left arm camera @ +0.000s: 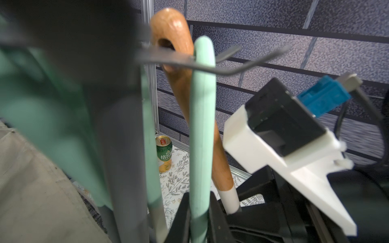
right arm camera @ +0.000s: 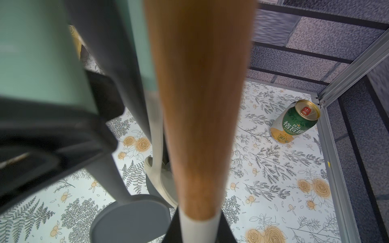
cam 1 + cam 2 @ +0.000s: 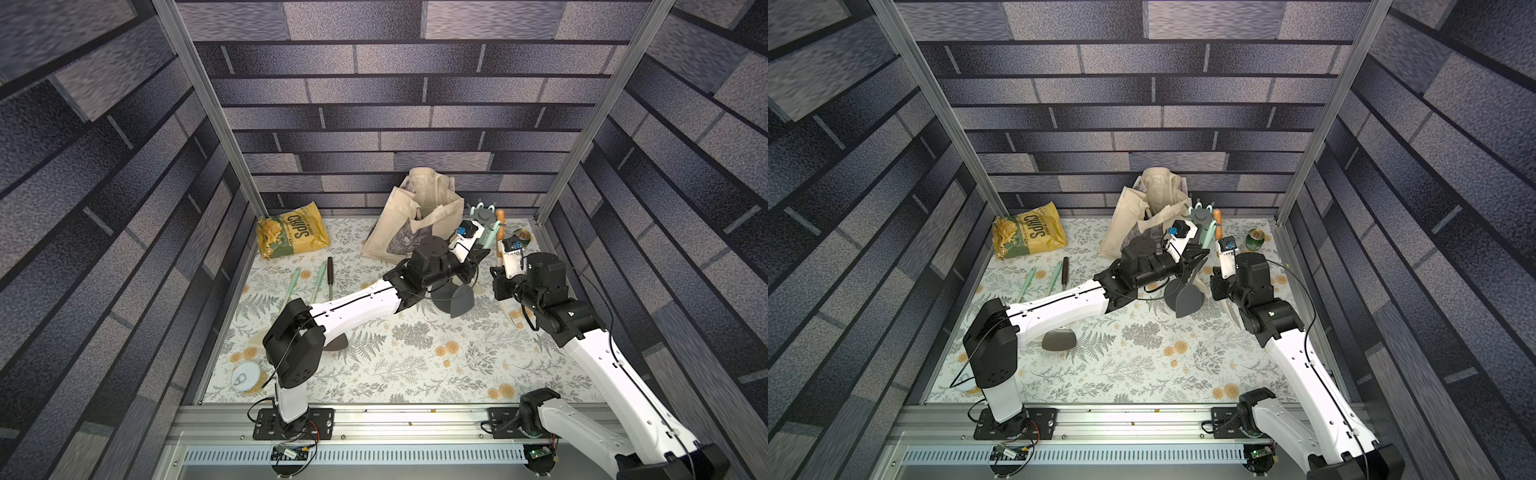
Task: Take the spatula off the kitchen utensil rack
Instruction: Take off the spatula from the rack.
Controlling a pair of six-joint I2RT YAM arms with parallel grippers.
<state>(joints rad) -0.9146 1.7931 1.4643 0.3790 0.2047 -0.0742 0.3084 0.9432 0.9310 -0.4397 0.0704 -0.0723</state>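
Spatula point(image 2: 200, 105) (wooden handle) sits clamped in right end effector point(image 2: 197, 229).

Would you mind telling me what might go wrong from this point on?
The left gripper is shut on the mint-green handle and the right gripper on the wooden handle, both hooked on the kitchen utensil rack. Pulling sideways rather than up could tip the rack. The two handles hang close together, so one may snag the other.
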